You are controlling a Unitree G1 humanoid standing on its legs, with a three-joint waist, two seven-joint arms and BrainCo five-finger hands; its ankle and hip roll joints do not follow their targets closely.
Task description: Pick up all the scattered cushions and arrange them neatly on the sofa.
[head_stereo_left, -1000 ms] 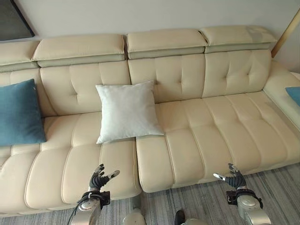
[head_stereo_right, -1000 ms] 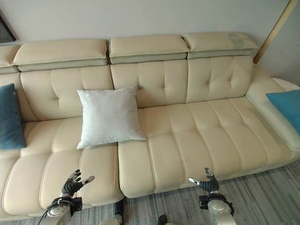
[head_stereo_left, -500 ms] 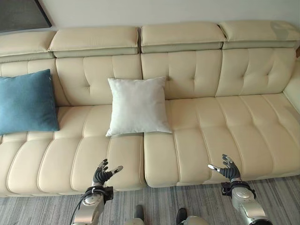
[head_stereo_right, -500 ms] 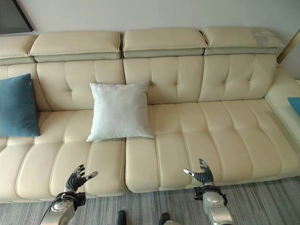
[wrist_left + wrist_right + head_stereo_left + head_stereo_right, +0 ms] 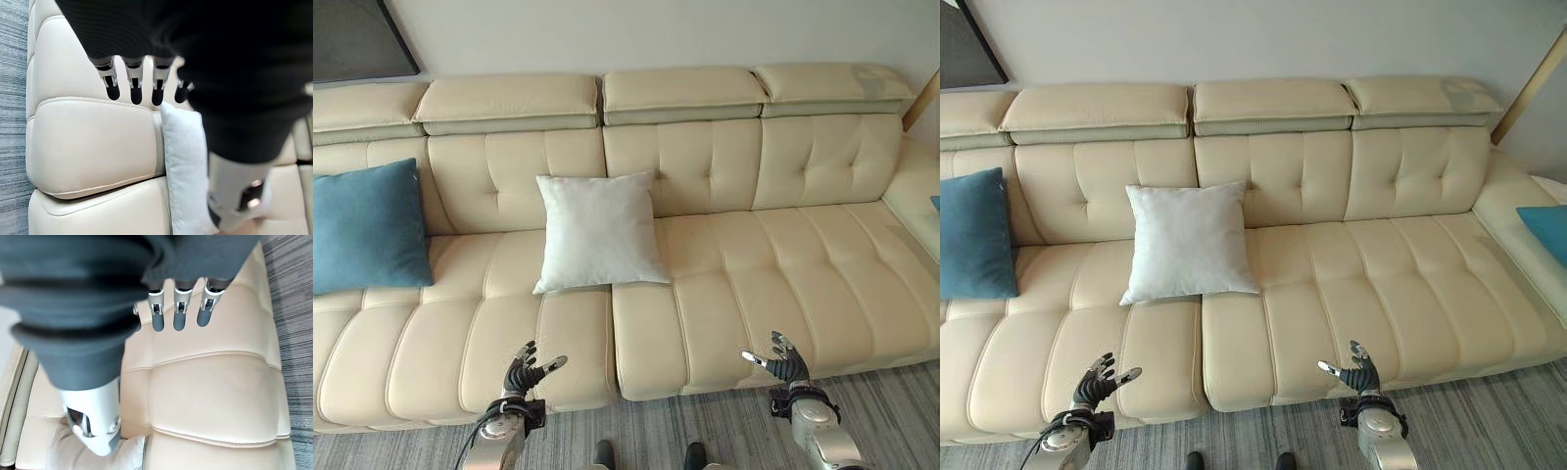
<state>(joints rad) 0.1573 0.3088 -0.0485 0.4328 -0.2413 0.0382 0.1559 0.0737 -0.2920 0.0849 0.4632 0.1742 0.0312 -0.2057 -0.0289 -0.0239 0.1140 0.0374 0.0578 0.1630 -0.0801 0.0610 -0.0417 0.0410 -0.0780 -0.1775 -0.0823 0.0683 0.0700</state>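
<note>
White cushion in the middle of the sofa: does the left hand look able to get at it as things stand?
Probably yes. The left hand hovers open at the seat's front edge, holding nothing, and only bare sofa seat lies between it and the white cushion leaning on the backrest. It would need a forward reach.

The sofa point(image 5: 724, 284) stretches across in front of me, its backrest against the wall point(image 5: 656, 29). One cushion point(image 5: 600, 232) stands on the seat left of the middle, leaning back on the backrest. A second cushion point(image 5: 364, 227) leans the same way at the far left end. A third cushion point(image 5: 1545, 227) lies on the part of the sofa that turns toward me at the far right. My left hand point(image 5: 524, 372) and right hand point(image 5: 783, 360) hover before the seat's front edge, above the floor point(image 5: 705, 431), left hand below the middle cushion, fingers point(image 5: 133, 90) spread.
</note>
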